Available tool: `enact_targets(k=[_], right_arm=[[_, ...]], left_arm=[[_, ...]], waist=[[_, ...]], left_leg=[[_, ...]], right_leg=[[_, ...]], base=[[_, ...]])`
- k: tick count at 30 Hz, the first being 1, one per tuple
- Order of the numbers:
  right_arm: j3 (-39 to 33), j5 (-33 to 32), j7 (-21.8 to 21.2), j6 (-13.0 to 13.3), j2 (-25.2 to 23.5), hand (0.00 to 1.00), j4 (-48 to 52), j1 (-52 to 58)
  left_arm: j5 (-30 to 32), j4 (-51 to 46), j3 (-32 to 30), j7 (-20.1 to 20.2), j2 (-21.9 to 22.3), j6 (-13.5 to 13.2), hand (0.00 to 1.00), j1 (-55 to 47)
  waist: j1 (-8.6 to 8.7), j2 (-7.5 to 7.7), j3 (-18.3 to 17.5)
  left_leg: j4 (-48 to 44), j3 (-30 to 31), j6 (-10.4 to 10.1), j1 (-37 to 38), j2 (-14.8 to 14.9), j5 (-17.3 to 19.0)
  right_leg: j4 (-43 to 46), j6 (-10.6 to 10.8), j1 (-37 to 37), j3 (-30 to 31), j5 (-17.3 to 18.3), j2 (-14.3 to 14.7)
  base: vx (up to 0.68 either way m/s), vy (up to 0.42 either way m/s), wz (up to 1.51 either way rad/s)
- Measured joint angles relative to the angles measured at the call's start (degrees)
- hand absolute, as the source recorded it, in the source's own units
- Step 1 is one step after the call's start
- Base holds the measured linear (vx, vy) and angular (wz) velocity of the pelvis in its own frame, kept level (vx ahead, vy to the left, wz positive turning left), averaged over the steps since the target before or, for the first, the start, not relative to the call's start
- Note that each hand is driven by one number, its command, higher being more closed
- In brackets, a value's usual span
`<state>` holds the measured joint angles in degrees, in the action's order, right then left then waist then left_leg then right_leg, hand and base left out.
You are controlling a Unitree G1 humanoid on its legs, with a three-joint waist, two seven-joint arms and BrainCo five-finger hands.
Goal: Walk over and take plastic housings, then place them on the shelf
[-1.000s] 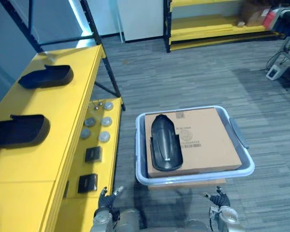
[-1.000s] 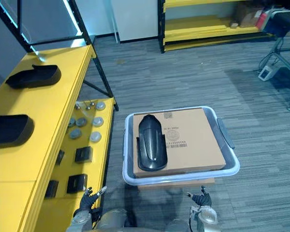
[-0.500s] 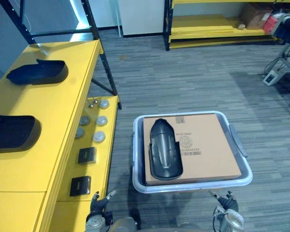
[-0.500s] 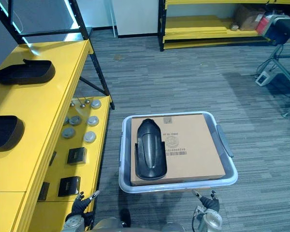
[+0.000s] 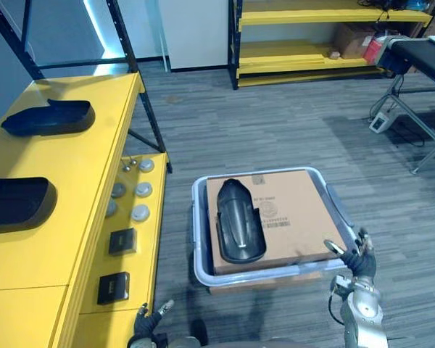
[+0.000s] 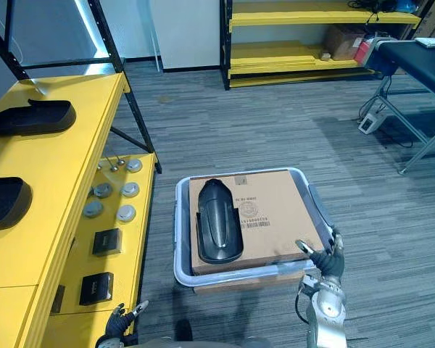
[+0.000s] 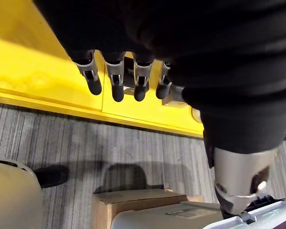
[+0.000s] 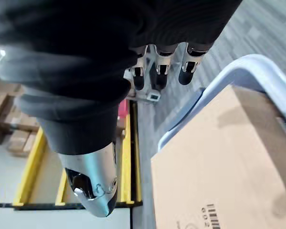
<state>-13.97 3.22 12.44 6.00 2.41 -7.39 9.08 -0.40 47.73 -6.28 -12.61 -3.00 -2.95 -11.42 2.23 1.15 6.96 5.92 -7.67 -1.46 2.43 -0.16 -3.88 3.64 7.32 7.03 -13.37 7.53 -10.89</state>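
A black plastic housing (image 5: 238,230) lies on a cardboard box (image 5: 283,217) inside a pale bin (image 5: 200,270) on another box ahead. Two more black housings (image 5: 49,117) (image 5: 16,204) rest on the yellow shelf top (image 5: 72,188) at the left. My right hand (image 5: 355,255) is raised beside the bin's right front corner, fingers straight and holding nothing; its wrist view looks over the bin rim (image 8: 238,76) and the cardboard (image 8: 219,162). My left hand (image 5: 148,323) hangs low at the bottom edge near the shelf's front, fingers relaxed and empty.
The shelf's lower yellow level (image 5: 130,239) carries several round metal discs (image 5: 139,212) and two small black boxes (image 5: 122,241). Black shelf posts (image 5: 146,109) stand at its far end. Another yellow rack (image 5: 312,36) is at the back. A dark table on metal legs (image 5: 413,65) is far right.
The camera has shifted, with the bin now a little further left in view. My right hand has risen from the bottom edge to beside the bin's right front corner. The left hand stays low.
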Motion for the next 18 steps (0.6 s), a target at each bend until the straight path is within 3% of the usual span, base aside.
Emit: enact_targets(k=[5, 11, 12, 18], right_arm=[[2.3, 5.0, 0.6, -1.8, 0.3, 0.0, -1.3, -4.4], [3.7, 10.1, 3.1, -5.8, 0.4, 0.0, -12.2, -15.1], [3.8, 10.9, 3.9, -6.6, 0.3, 0.0, -14.6, -17.4], [5.0, 15.7, 5.0, -9.3, 0.3, 0.0, -23.9, -27.7]], left_arm=[[0.0, -0.2, 0.1, 0.0, 0.0, 0.0, 0.0, 0.2], [0.7, -2.4, 2.3, -0.2, -0.7, -0.1, 0.0, 0.5], [0.9, -3.2, 2.4, -0.2, -0.6, -0.1, 0.0, 0.6], [1.1, -4.8, 4.1, -0.3, -0.6, -0.1, 0.0, 1.8]], waist=[[-0.36, 0.15, -0.4], [-2.35, 0.92, 0.1], [-3.19, 0.98, 0.7], [-3.85, 0.7, 4.3]], left_leg=[[0.0, 2.7, 0.1, -2.9, -0.6, -0.1], [-0.5, 4.7, 1.0, -5.2, -0.9, -0.9], [-0.5, 4.9, 0.9, -5.2, -0.5, -0.8], [-1.8, 6.1, 1.2, -7.4, 0.1, -0.5]], right_leg=[[-0.9, -0.3, -1.4, -1.1, -0.3, 0.0], [-1.5, -0.3, -1.6, -3.1, -1.6, 0.4], [-1.5, -0.5, -1.5, -3.2, -2.2, 0.8], [-0.7, -1.2, -2.7, -3.5, -3.6, 1.1]], base=[[0.05, -0.001, 0.21], [0.16, -0.018, 0.23], [0.11, -0.028, 0.16], [0.06, -0.016, 0.13]])
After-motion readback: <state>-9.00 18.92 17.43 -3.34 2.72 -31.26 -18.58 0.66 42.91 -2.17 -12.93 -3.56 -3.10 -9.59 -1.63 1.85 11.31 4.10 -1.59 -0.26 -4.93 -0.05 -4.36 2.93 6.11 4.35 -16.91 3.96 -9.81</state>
